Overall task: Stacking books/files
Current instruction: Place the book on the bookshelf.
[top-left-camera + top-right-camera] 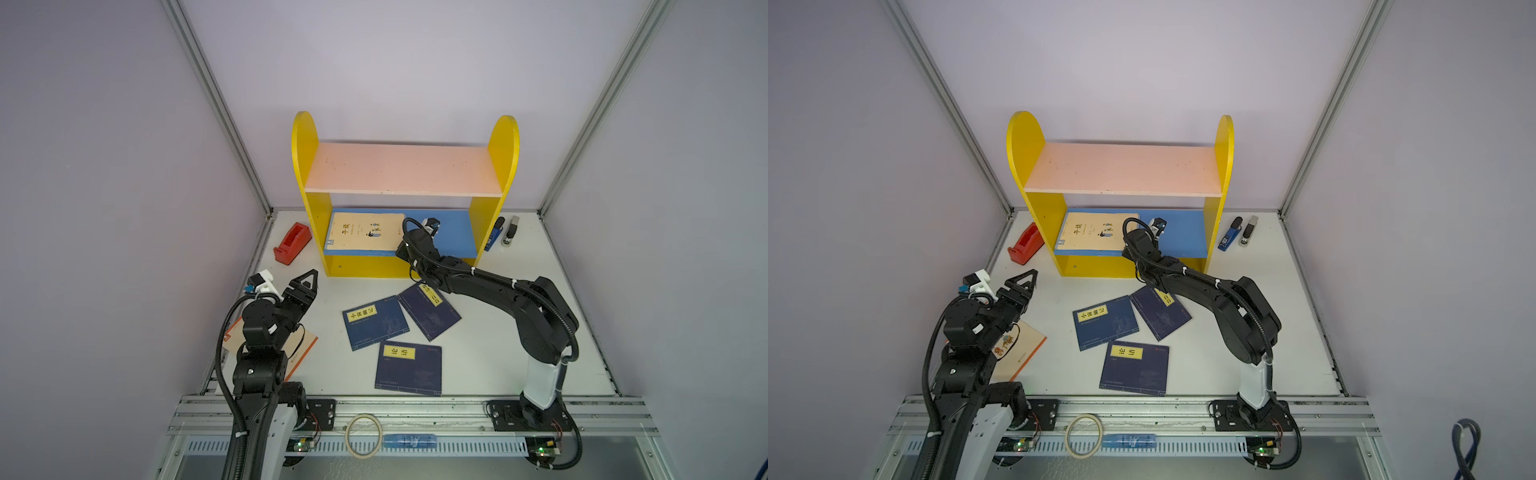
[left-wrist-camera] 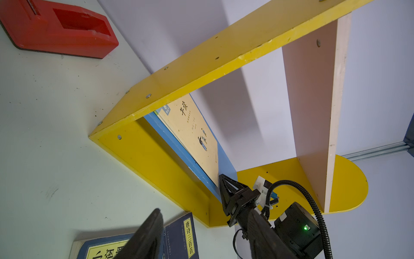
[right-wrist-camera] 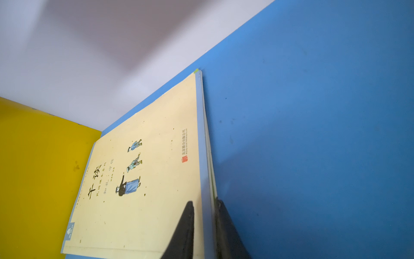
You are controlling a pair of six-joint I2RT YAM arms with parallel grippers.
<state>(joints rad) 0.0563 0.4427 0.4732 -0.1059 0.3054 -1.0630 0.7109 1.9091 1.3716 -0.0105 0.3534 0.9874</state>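
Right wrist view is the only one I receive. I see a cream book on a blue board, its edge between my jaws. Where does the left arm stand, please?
Observer: The left gripper is above the table, near the front left corner of the yellow shelf. Its jaws are open and hold nothing.
Operator: How many books lie on the table?
Observer: Three navy books with yellow labels lie flat in front of the shelf, between the two arms.
Operator: Is there any other cream one?
Observer: Yes, a second cream book lies on the table under the left arm, which hides most of it.
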